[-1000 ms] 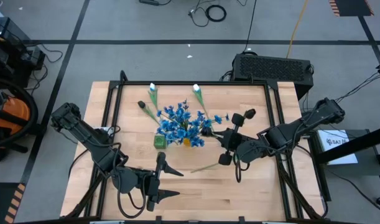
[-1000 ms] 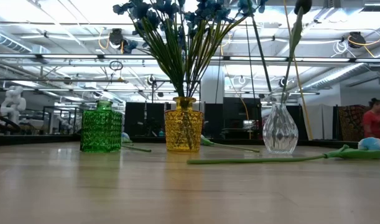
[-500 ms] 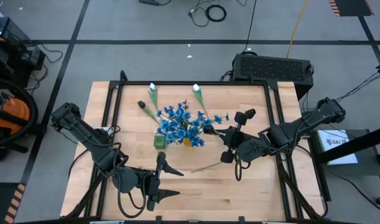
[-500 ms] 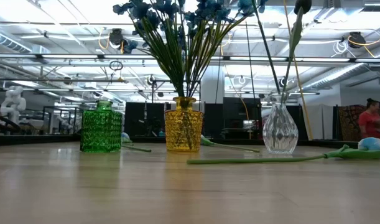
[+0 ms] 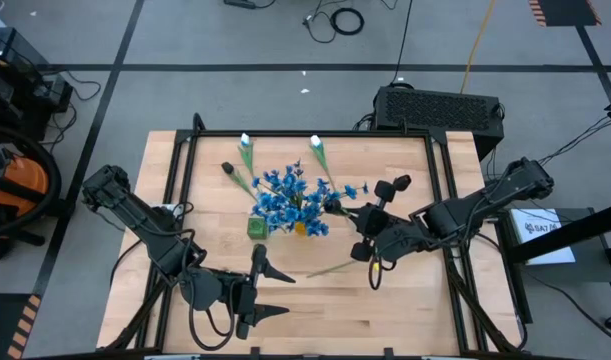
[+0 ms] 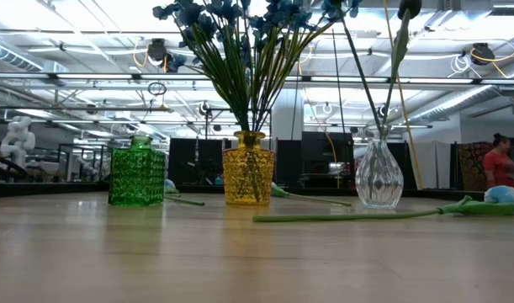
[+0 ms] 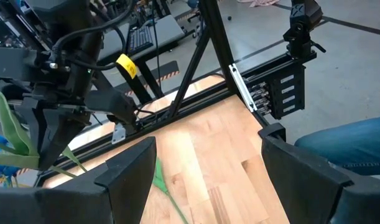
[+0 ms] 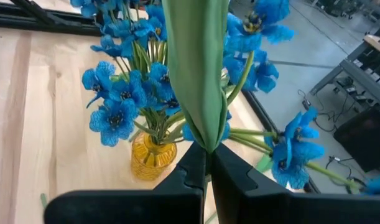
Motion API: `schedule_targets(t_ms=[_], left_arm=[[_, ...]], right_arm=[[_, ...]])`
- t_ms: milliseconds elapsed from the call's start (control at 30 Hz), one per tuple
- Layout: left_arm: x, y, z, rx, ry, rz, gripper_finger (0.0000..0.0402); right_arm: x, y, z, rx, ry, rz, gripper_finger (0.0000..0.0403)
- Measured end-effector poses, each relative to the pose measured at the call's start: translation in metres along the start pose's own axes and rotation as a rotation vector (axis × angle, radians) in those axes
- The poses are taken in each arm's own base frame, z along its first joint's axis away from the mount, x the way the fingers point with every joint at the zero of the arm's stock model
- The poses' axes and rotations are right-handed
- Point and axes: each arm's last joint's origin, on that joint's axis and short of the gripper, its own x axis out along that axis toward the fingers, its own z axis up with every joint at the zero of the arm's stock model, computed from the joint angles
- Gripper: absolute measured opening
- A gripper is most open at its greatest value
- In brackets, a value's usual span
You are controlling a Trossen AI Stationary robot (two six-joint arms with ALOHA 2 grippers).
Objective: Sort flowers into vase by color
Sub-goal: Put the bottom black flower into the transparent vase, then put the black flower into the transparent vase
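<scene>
Three vases stand mid-table: a green one [image 6: 137,175], a yellow one [image 6: 248,175] full of blue flowers [image 5: 285,195], and a clear one [image 6: 378,175] with a stem that carries a dark bud [image 6: 408,7]. My right gripper [image 8: 207,155] hovers above the vases [image 5: 357,218], shut on a flower's green leaf. My left gripper [image 5: 260,290] waits open over the table's near side, with nothing between its fingers. A pale tulip [image 6: 366,216] lies flat on the wood, near the right gripper. My right gripper pinches the narrow end of a broad green leaf [image 8: 205,134] between its two shut fingertips. The fingers slant down from the table's right side toward the vases. The leaf widens away from the fingers and is lifted clear of the table; its bloom lies outside the wrist view.
Two pale tulips [image 5: 245,145] [image 5: 316,148] and a dark-budded stem [image 5: 226,168] lie on the table's far part. Black frame rails [image 5: 180,190] run along the table's sides. Bare wood shows between the two grippers [image 5: 315,300]. A person in red [image 6: 500,164] stands far behind.
My right gripper has tipped slightly at the wrist while staying shut on the leaf. The vases and the loose flowers on the table have kept their places.
</scene>
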Motion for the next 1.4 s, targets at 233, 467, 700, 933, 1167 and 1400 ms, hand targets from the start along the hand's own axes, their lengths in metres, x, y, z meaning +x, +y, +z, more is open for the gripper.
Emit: schedule_targets(t_ms=[233, 467, 700, 933, 1167, 1400], left_arm=[[0.000, 0.000, 0.000, 0.000, 0.000, 0.000, 0.0299], [0.000, 0.000, 0.000, 0.008, -0.001, 0.000, 0.0299], [-0.001, 0.006, 0.004, 0.194, 0.012, 0.184, 0.0299], [-0.006, 0.012, 0.009, 0.226, 0.067, 0.459, 0.0299], [-0.047, 0.014, 0.019, 0.211, 0.058, 0.457, 0.0289], [-0.126, 0.062, 0.022, -0.063, 0.033, 0.629, 0.0264]], right_arm=[[0.000, -0.002, -0.004, 0.061, 0.034, -0.013, 0.0006], [0.001, -0.003, -0.011, 0.109, 0.082, -0.035, 0.0055], [-0.001, -0.007, -0.021, 0.137, 0.171, -0.045, 0.0136], [-0.012, -0.005, -0.018, 0.140, 0.133, 0.002, 0.0193], [-0.041, -0.008, -0.014, 0.172, 0.072, 0.104, 0.0199], [-0.067, -0.012, -0.014, 0.195, 0.011, 0.160, 0.0188]])
